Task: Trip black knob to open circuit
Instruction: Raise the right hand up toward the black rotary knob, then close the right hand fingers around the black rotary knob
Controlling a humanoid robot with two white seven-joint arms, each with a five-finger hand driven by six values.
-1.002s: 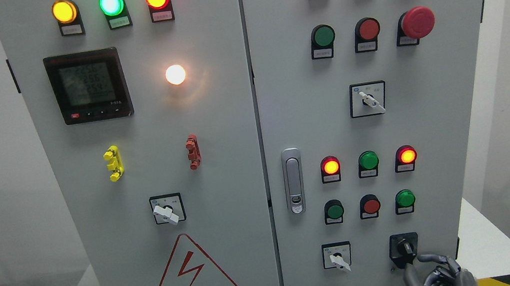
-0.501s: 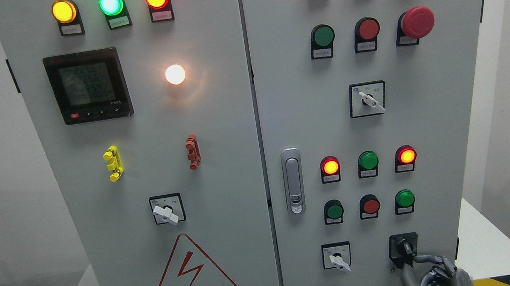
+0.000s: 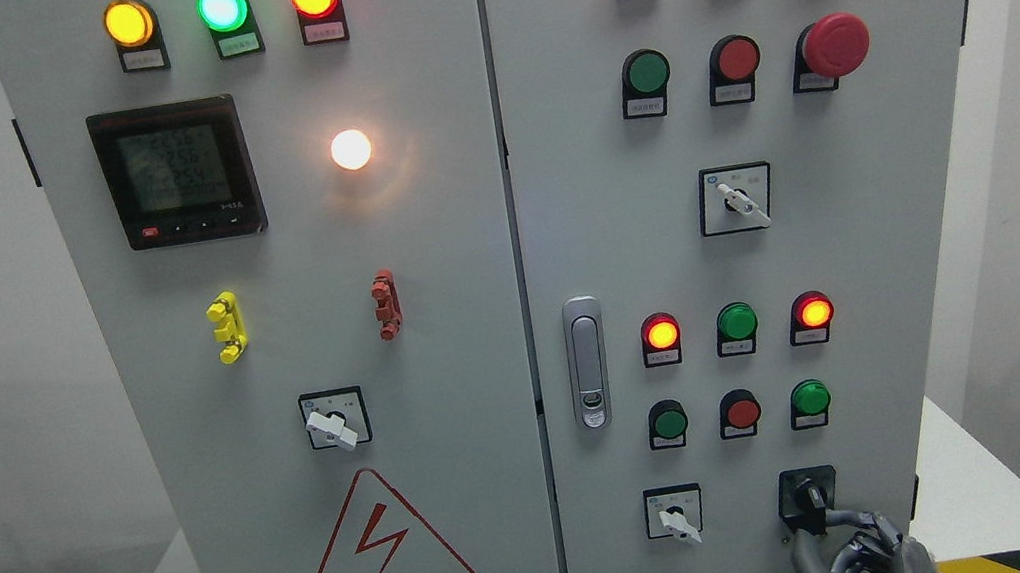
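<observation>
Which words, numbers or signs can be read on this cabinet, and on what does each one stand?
"有电危险": red print in the warning triangle with a lightning bolt, low on the left door.
Digital meter: three rows of digits, too blurred to read.
Small labels under the indicator lamps and push buttons: too small to read.
Selector switch plates: marks too small to read.

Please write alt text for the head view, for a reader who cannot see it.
A grey robot right hand reaches up to the black knob at the lower right of a grey control cabinet, fingers at its lower edge. Several indicator lamps glow.
</observation>
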